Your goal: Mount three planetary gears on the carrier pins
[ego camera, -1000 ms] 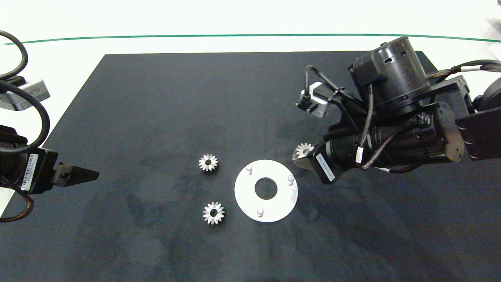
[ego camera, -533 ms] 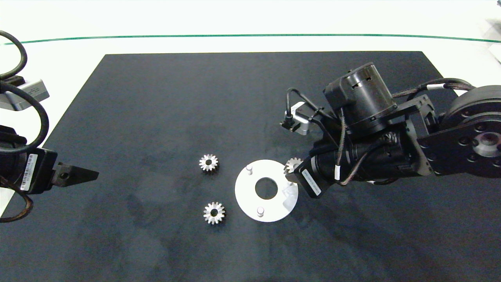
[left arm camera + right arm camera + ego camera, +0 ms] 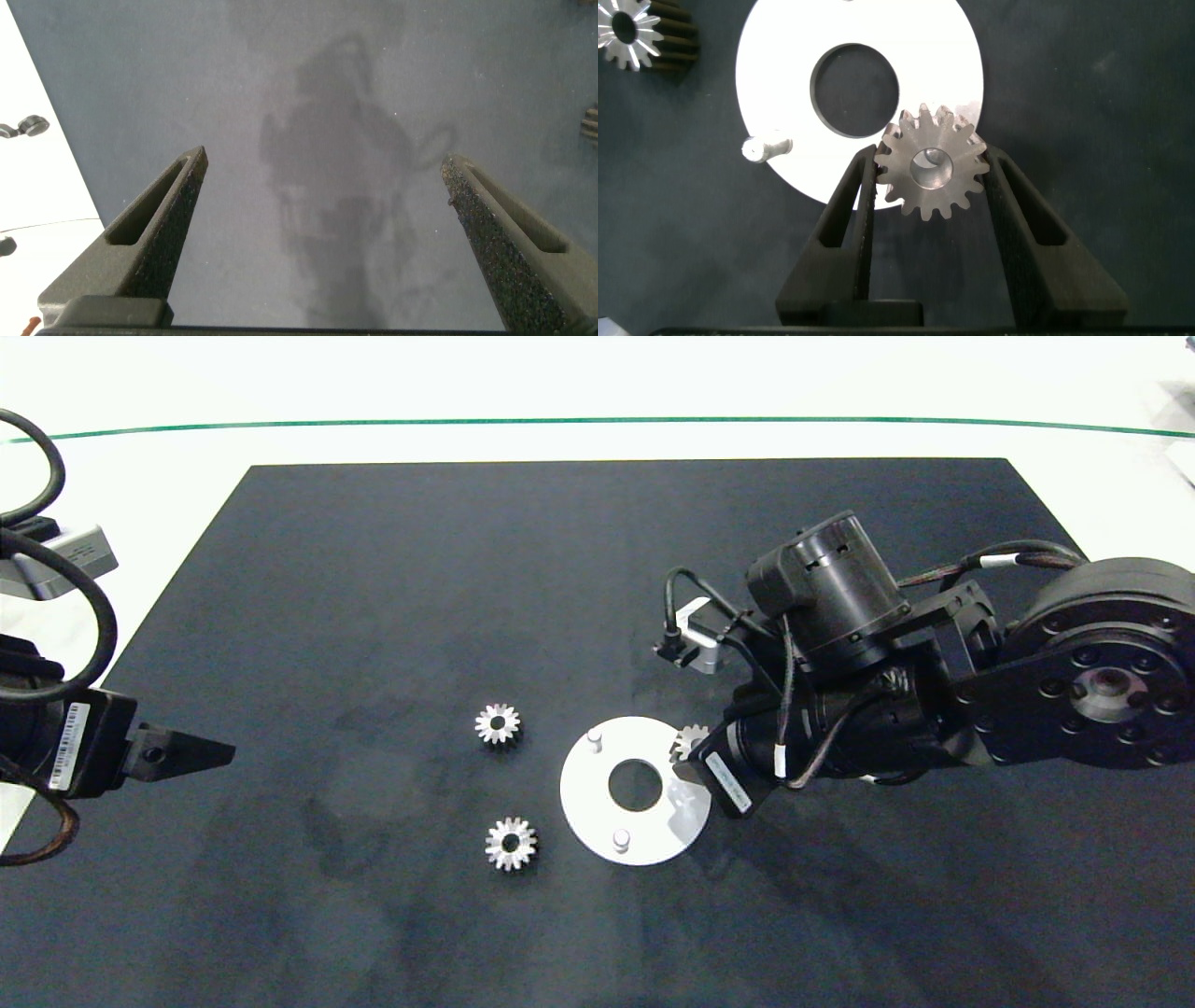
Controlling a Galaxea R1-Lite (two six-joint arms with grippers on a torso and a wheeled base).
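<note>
A black mat [image 3: 373, 569] is spread over the white table [image 3: 597, 383]. The right arm [image 3: 934, 691] is extended from the right side over the mat, with its wrist above the right rim of the white disc [image 3: 588, 803].

The right gripper [image 3: 931, 177] is clamped on one planetary gear [image 3: 931, 173], held flat between the fingers over the disc's rim; in the head view this gear [image 3: 689, 739] is seen at the disc's right edge.

The left gripper [image 3: 322, 177] is parked near the mat's left edge, fingers spread wide, nothing between them.

Two carrier pins [image 3: 594, 737] [image 3: 620, 840] are visible and bare; the third is hidden beneath the gripper.

Two further gears [image 3: 497, 722] [image 3: 511, 843] are lying flat on the mat, left of the disc, apart from it.
</note>
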